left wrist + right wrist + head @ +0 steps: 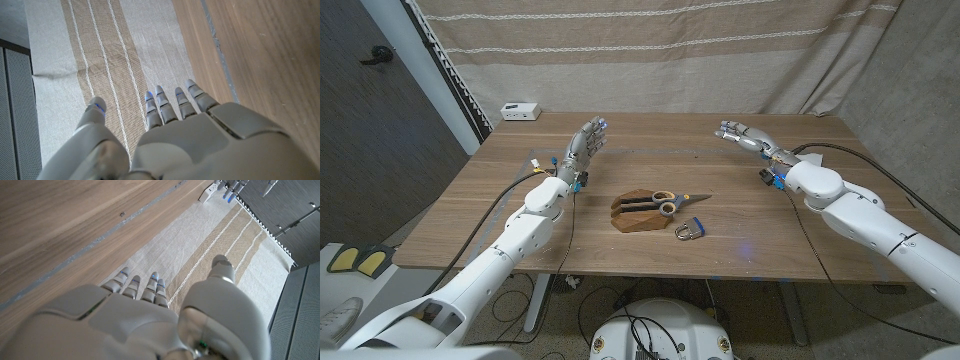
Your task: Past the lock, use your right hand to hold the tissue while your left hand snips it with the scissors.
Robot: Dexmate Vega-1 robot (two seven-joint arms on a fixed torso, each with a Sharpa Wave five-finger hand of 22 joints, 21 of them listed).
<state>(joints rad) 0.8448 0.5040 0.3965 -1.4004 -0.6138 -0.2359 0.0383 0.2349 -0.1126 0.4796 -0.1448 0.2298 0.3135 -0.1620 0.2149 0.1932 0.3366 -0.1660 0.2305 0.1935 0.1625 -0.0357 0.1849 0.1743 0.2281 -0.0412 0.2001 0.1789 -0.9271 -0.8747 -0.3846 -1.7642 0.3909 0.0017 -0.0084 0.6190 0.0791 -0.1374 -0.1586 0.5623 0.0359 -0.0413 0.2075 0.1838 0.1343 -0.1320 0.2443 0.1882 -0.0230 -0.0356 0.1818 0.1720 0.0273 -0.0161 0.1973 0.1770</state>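
Both hands empty, fingers spread: left hand (585,142) and right hand (738,132) well beyond wooden block (642,212). Grey-handled scissors (672,203) on block; padlock (688,231) beside. Tissue not seen; risk: nothing to hold.

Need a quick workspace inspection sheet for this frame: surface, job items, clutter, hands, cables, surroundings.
Surface: brown wooden table, bare wood around the items.
Job's things: grey-handled scissors resting in a brown wooden holder block; silver padlock with blue body beside the block. Tissue: nothing seen.
Clutter: small white box at the far left corner.
Hands: left hand and right hand raised, fingers apart, holding nothing.
Cables: black cables along both forearms.
Surroundings: striped beige curtain behind the table.
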